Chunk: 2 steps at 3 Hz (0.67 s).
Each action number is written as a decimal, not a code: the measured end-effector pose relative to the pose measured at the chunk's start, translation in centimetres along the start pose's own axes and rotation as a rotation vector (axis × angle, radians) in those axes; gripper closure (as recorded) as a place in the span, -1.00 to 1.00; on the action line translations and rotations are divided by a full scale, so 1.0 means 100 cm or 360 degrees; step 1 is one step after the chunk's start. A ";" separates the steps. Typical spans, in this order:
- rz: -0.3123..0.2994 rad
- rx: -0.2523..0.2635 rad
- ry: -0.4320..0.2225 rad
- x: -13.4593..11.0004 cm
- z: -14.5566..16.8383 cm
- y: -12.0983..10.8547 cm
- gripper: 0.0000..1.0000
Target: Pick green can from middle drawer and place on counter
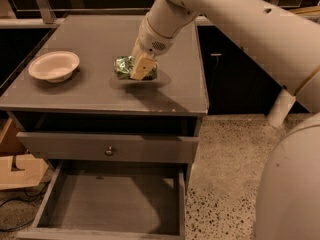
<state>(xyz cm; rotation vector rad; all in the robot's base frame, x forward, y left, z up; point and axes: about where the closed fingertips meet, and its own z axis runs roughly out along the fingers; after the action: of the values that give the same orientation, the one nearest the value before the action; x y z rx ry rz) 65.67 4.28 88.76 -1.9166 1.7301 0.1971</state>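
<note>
Speckled pale floor (pixel 225 174) and dark cabinetry frame a grey drawer unit seen from above and in front. Its large flat matte grey counter (pixel 90 91) carries a cream round bowl (pixel 54 65) at the left. The small shiny green metal can (pixel 123 67) is near the middle of the counter, well apart from the bowl. The can is held on its side just above the counter, long axis running roughly left to right. The white robot arm (pixel 225 14) reaches down from the upper right. Its two-finger gripper (pixel 142 66) sits directly over the can's right half, with green showing on either side of it. The gripper still clasps the can and has not let it go. Below a closed grey drawer front with a small round metal knob (pixel 150 146), the wide shallow grey middle drawer (pixel 112 204) stands pulled out, its floor bare. Judged from this layout, the placing is nearly complete. What remains turns on the gripper setting the can down and lifting straight up off it without rolling it.
</note>
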 end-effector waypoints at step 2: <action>-0.0009 -0.0074 0.0012 -0.001 0.020 0.001 1.00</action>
<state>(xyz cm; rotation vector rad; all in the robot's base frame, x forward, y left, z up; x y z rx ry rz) 66.02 5.30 87.06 -1.9575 1.7390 0.2304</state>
